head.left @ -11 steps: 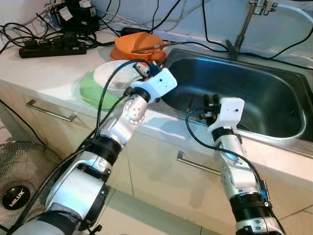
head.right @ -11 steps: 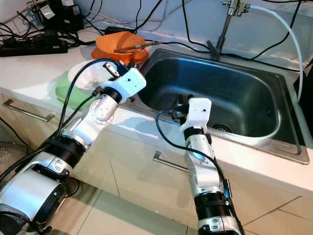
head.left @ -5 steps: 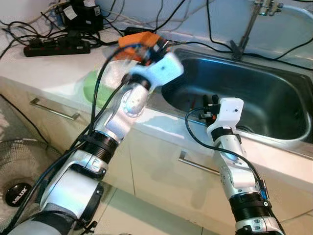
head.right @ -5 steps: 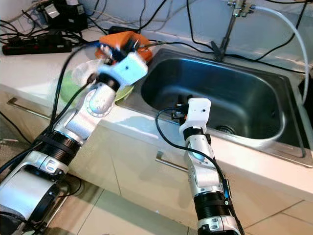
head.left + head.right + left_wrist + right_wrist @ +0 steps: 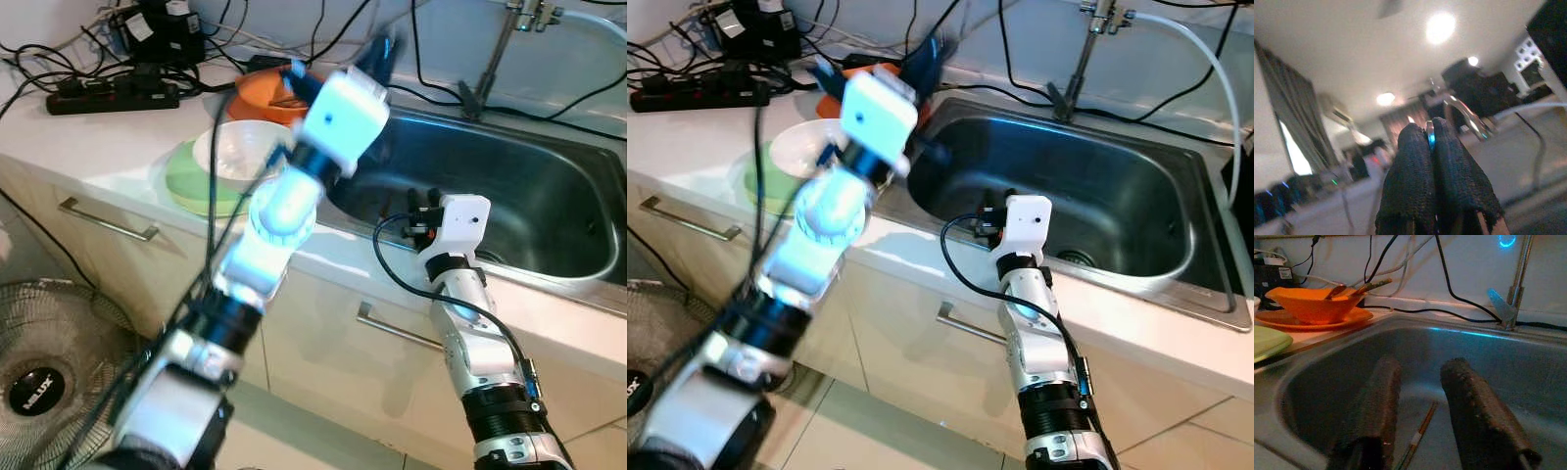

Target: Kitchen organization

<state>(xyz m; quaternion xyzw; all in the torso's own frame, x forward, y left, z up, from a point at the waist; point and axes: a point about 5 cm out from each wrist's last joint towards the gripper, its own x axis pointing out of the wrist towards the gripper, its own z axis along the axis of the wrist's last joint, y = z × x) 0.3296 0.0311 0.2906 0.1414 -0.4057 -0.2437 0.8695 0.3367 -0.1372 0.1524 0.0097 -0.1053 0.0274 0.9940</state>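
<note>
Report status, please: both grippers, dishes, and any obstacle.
Left gripper raised above the counter, fingers shut, blurred. Right gripper open, low over the sink. One chopstick lies in the basin. Orange bowl, white bowl on counter.

Bright, even room light in the head views; dim and soft at the wrists.

The left arm (image 5: 284,211) is smeared by motion blur, its left gripper (image 5: 382,54) a dark streak, while the right arm (image 5: 460,294) and the sink (image 5: 549,196) stay sharp. The sink's steel rim shows pale glare, its basin falling into shade. In the left wrist view, ceiling lights (image 5: 1440,27) bloom as white blobs, the background is out of focus, and the fingers (image 5: 1413,181) are dark. The right wrist view is dim, with a blue glint on the faucet (image 5: 1508,284).
</note>
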